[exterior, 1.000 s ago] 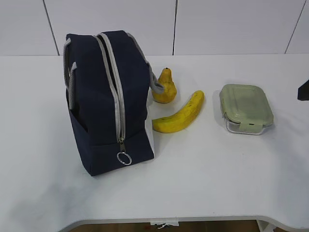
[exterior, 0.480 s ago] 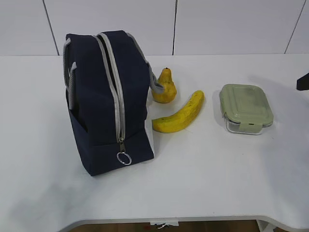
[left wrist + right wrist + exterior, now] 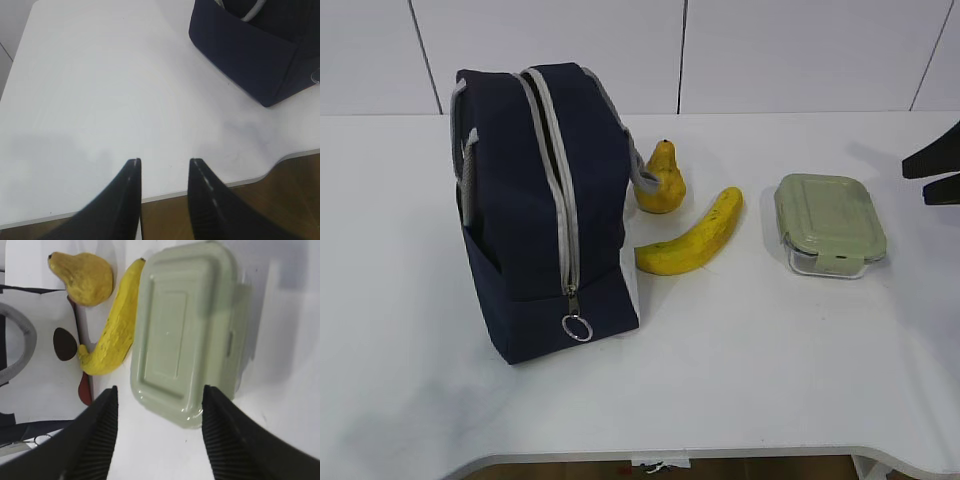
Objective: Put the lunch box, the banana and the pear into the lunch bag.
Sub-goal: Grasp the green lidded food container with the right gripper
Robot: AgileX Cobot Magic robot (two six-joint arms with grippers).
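The lunch bag (image 3: pixel 545 210) stands upright on the left of the white tabletop (image 3: pixel 740 360), its grey zipper run open down to the ring pull (image 3: pixel 577 327), so things can go in. Just right of it lie the pear (image 3: pixel 661 180), far, and the banana (image 3: pixel 692 236), nearer, with the lunch box (image 3: pixel 829 224) well apart further right, all within easy reach for loading. The right claw (image 3: pixel 157 432) hangs above the lunch box with its jaws spread narrower than the lid, apparently lining up a grasp. The left claw (image 3: pixel 164 175) is also spread, holding nothing, off the table's front edge.
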